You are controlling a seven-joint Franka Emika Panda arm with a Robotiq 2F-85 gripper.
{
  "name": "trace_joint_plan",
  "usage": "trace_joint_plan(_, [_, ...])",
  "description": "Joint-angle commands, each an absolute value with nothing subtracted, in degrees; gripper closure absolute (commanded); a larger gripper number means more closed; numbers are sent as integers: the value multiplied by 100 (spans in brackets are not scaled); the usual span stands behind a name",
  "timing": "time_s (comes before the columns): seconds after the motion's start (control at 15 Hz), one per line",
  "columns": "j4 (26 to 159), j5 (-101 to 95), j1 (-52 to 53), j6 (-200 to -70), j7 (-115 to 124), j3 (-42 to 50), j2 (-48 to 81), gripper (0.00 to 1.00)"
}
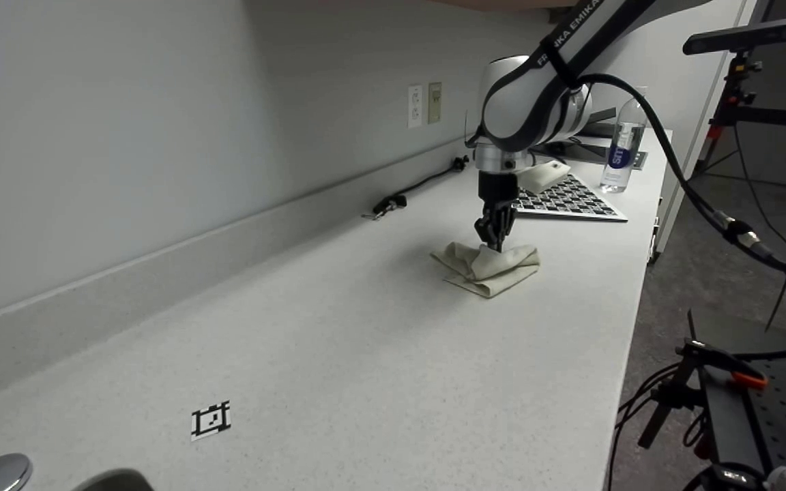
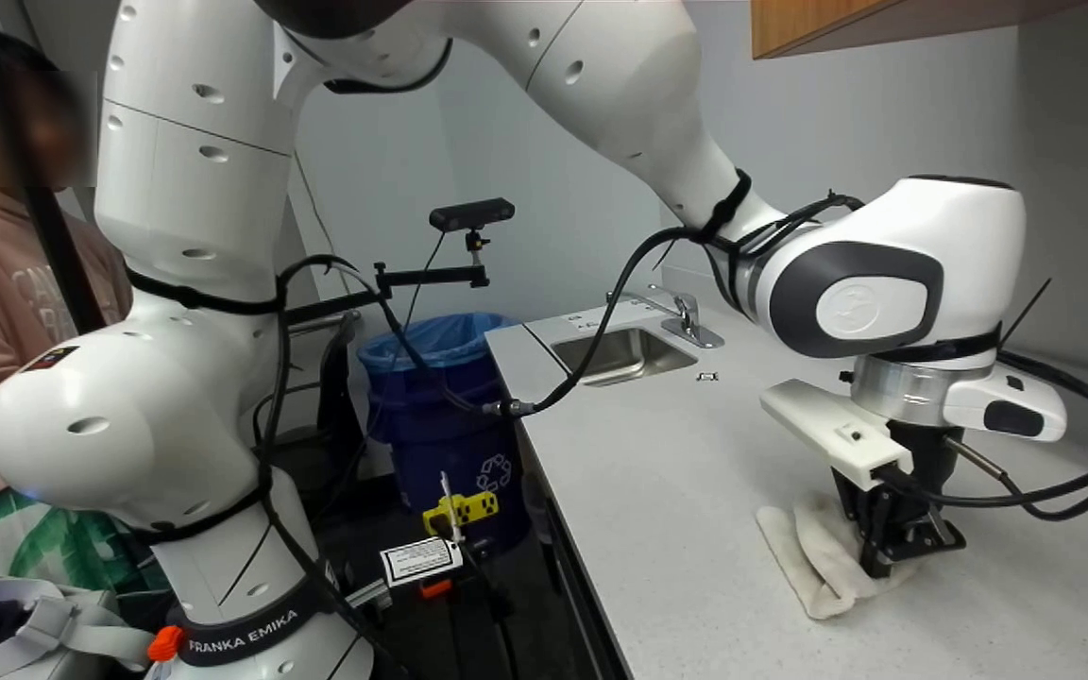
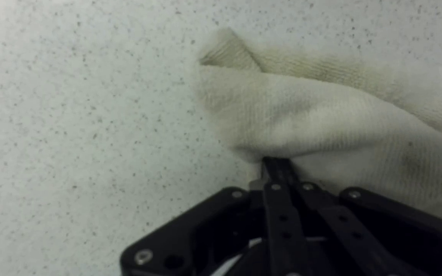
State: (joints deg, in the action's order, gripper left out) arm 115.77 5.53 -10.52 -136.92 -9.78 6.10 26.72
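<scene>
Robotiq gripper (image 3: 277, 164) nearest in wrist view, with fully closed jaws touching a fold of ribbed cream cloth (image 3: 313, 111); can't tell about any of it pinched between. In an exterior view, see cloth crumpled on speckled white surface (image 1: 366, 341), near checkered calibration board (image 1: 574, 196) and water bottle (image 1: 620, 155). In an exterior view, see cloth right under gripper, well apart from steel sink (image 2: 634, 354) and faucet (image 2: 686, 318).

Matt ribbed cloth (image 3: 305, 107), smooth counter (image 3: 90, 134)
</scene>
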Motion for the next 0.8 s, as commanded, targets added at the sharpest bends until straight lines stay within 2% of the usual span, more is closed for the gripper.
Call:
trace_joint_plan(0.0, [11297, 779, -1218, -13644, -1030, 446, 2993, 100])
trace_joint_plan(0.73, [11353, 178, -830, -13653, -961, 335, 3209, 100])
